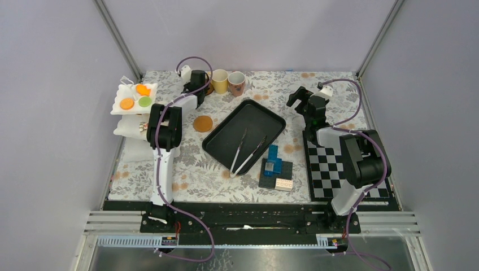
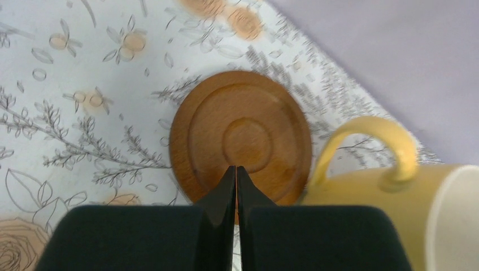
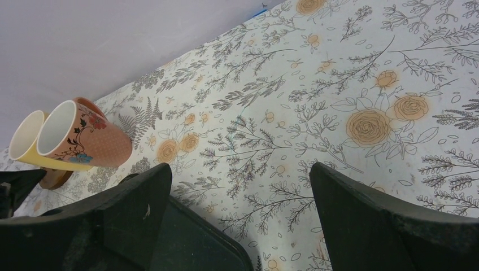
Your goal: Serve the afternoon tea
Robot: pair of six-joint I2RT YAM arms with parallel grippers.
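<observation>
My left gripper (image 1: 201,88) is at the back of the table, shut with nothing between its fingers. In the left wrist view its joined tips (image 2: 236,170) sit over the near edge of a brown round coaster (image 2: 240,135). A yellow mug (image 2: 395,209) stands just right of that coaster. A pinkish patterned mug (image 1: 236,83) stands beside the yellow mug (image 1: 219,81). A second coaster (image 1: 203,123) lies left of the black tray (image 1: 265,121). Orange and green cookies (image 1: 135,101) rest on a white stand at the left. My right gripper (image 3: 240,175) hovers open over the cloth near the tray's far corner.
Metal tongs (image 1: 245,151) lie in the tray. A blue and black brick stack (image 1: 275,169) sits at the tray's near right. A checkered mat (image 1: 339,169) lies under the right arm. Grey walls close the back and sides.
</observation>
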